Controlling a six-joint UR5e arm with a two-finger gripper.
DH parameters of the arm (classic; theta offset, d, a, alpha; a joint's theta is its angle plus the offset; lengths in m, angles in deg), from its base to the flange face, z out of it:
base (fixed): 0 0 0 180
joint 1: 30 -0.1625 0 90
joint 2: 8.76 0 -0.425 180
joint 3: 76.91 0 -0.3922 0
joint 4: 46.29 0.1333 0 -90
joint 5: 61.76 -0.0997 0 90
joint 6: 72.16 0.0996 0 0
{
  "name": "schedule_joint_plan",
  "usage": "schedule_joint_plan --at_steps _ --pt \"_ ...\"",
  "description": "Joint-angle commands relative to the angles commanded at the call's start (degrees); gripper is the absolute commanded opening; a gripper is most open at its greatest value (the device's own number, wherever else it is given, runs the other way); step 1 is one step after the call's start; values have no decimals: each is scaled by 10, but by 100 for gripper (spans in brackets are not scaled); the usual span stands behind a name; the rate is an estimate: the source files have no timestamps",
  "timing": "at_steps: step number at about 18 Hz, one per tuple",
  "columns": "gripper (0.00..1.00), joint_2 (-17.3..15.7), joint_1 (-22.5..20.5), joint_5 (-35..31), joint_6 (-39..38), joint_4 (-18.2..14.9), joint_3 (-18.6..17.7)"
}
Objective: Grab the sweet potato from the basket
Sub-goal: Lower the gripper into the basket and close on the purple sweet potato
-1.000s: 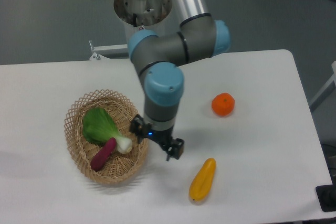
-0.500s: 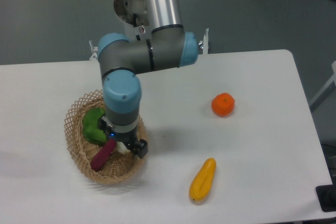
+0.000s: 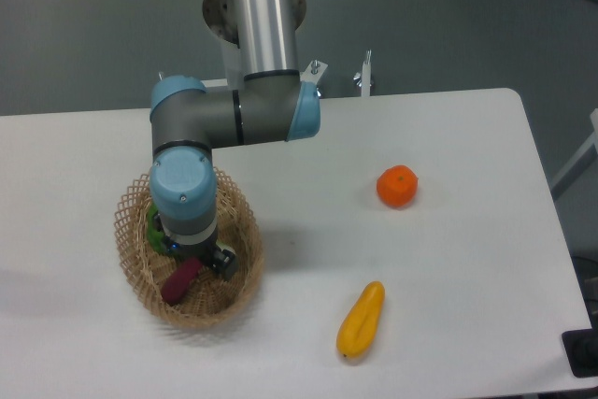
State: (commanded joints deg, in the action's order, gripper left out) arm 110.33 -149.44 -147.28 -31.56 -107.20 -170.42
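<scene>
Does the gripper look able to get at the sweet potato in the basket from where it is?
Probably yes. The gripper hangs inside the basket, right over the sweet potato; the leafy green sits off to one side, not over it.

The arm's wrist points straight down; its end effector (image 3: 192, 259) sits low, fingers partly hidden beneath it.

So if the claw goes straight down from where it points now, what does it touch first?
Most likely the sweet potato in the basket: the claw hangs right over its upper end. Depth is hard to judge from this one view.
</scene>
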Motion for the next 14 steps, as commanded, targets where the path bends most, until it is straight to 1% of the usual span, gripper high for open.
schedule_joint_plan --at_steps 1,2,6,7,8,11,14 --pt "99 1 1 0 0 0 2" --pt "94 2 1 0 0 0 2" --pt "65 9 4 1 -28 -1 12" --pt "52 12 4 1 -36 -1 20" --pt "35 16 5 0 -41 -2 27" --pt "10 14 7 0 -42 -5 31" --pt "7 10 7 0 -42 -9 32"
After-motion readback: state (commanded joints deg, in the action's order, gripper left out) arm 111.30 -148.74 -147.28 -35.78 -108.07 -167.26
